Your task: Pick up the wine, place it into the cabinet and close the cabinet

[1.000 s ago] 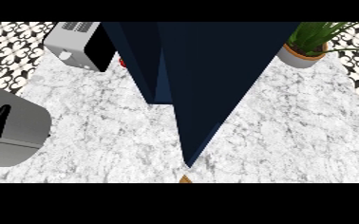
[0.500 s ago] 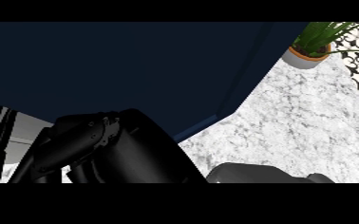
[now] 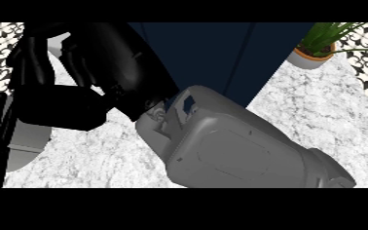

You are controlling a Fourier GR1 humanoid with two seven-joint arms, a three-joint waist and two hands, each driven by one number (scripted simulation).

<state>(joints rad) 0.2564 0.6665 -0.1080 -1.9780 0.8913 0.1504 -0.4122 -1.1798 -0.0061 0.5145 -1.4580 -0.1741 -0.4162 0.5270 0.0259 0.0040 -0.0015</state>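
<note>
A black hand [image 3: 101, 73] fills the upper left of the head view, very close to the camera. Its grey forearm [image 3: 230, 151] runs in from the lower right, so I take it for my right hand. It lies in front of the dark navy cabinet [image 3: 215, 53], covering the cabinet's left part. A vertical seam shows on the navy face to the right of the hand. No wine bottle shows anywhere; the hand and forearm hide much of the counter. My left hand is out of view.
A potted green plant [image 3: 320, 48] stands at the back right on the white marble counter [image 3: 309, 112]. A grey appliance [image 3: 28, 141] sits at the left edge, partly behind the hand. A thin dark upright strip [image 3: 7, 126] at the far left cannot be identified.
The black hand has risen from the lower left to the upper left. Its grey forearm now fills the lower middle. The navy cabinet face covers less of the view than half a second ago.
</note>
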